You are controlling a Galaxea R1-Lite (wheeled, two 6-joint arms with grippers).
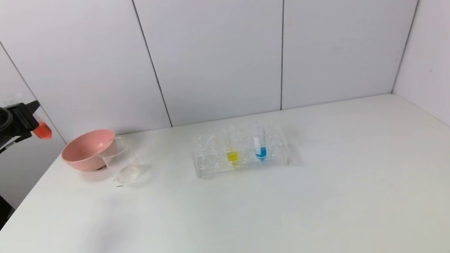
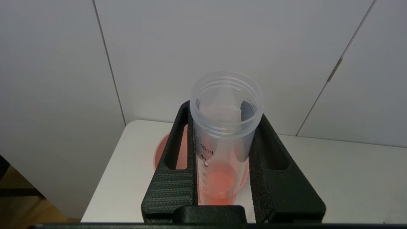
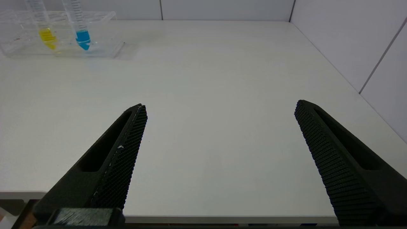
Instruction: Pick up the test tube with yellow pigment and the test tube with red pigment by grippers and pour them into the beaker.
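My left gripper point(image 1: 29, 116) is raised at the far left, above and to the left of the table's corner, shut on the test tube with red pigment point(image 1: 41, 129). In the left wrist view the two jaws of that gripper point(image 2: 224, 111) clamp the clear graduated tube point(image 2: 226, 127) upright, with red-orange liquid at its bottom. The test tube with yellow pigment point(image 1: 232, 151) stands in the clear rack point(image 1: 212, 159). On the table left of the rack, the beaker point(image 1: 123, 165) stands just in front of the pink bowl. My right gripper point(image 3: 221, 108) hangs open over the table's near right part, holding nothing.
A pink bowl point(image 1: 85, 149) sits at the back left, touching or nearly touching the beaker; it also shows below the held tube point(image 2: 160, 152). A tube with blue liquid point(image 1: 259, 144) stands beside the yellow one point(image 3: 44, 33). The white table point(image 1: 266, 223) is walled behind and on the right.
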